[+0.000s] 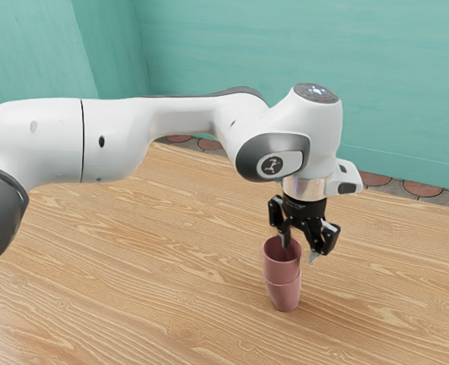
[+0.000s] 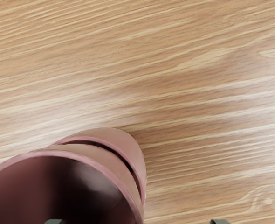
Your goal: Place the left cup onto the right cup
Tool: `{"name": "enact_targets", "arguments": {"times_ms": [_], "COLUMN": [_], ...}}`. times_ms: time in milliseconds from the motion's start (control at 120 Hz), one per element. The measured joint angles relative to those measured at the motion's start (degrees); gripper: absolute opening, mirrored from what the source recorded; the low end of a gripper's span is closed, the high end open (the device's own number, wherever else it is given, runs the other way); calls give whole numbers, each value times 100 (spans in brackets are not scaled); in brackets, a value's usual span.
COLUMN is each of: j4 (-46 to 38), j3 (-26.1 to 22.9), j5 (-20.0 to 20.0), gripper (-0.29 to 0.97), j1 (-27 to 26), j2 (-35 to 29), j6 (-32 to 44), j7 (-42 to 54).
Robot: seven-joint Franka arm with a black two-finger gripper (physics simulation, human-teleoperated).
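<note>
Gripper (image 1: 300, 250) of a white robot arm (image 1: 156, 129) hangs just above two stacked pink cups, its black fingers spread apart and clasping nothing: one finger dips inside the mouth of the upper cup (image 1: 280, 258), while the other stands outside the rim on the exterior view's right, clear of the cup's wall. A wooden table (image 1: 133, 266) with a strong grain stretches across the scene in front of a teal wall (image 1: 361, 46). The arm reaches in from the exterior view's left and bends down over the stack. The upper cup sits upright, nested inside the lower cup (image 1: 285, 296), which stands on the table toward the exterior view's right. From the wrist camera, the upper cup (image 2: 58, 186) looms directly beneath the hand, its hollow facing up, and the rim of the lower cup (image 2: 123, 144) shows as a band around it against the table (image 2: 175, 70).
</note>
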Motion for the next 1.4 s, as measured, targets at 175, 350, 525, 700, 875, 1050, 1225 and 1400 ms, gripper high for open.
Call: {"name": "enact_targets", "arguments": {"times_ms": [175,350,525,700,875,1050,1225,1400], "j4": [38,91,93,89,88,88,84,96], "j3": [4,290,891,1573,2322,3127,3666,3891], "j5": [27,14,-190,-493,-866,-1301,-1540,-1596], "gripper": [56,63,66,67,68,68,68,68], "j1": [10,39,44,47,45,44,54,158], "j2": [-54,-418,-895,-1191,-1336,-1377,-1383,-1582], "j6": [55,-24,-230,-643,-1120,-1458,-1608,-1675], "j7": [-3,62,271,581,950,1442,2009,2457]}}
